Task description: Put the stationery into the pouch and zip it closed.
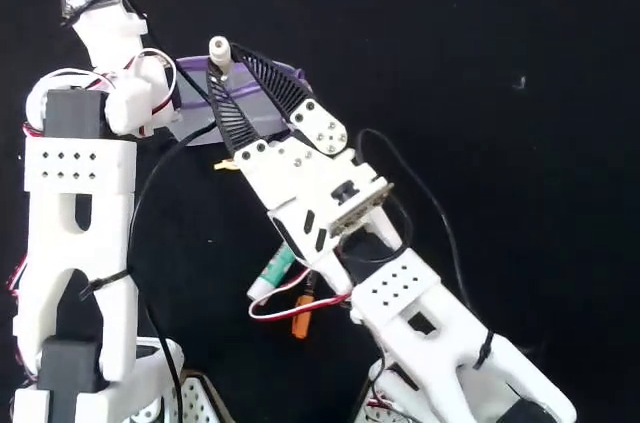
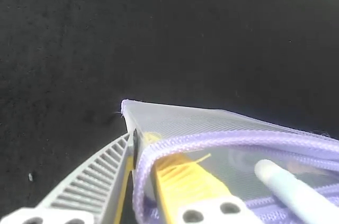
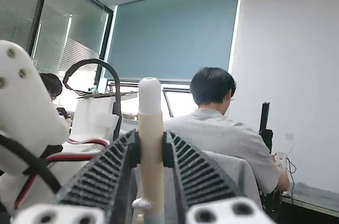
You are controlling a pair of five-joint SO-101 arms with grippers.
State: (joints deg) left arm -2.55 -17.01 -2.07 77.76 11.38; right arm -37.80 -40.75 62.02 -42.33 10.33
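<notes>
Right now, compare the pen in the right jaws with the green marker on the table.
The pen stands upright in the right jaws at the pouch; the green marker lies flat on the table. The pen is cream; the marker is green and white. Both are slim writing tools.

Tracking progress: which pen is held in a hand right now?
The cream pen, upright in the right hand; the green marker and orange item lie on the table.

White arms (image 1: 70,193), one with black ribbed fingers (image 1: 230,118)
</notes>
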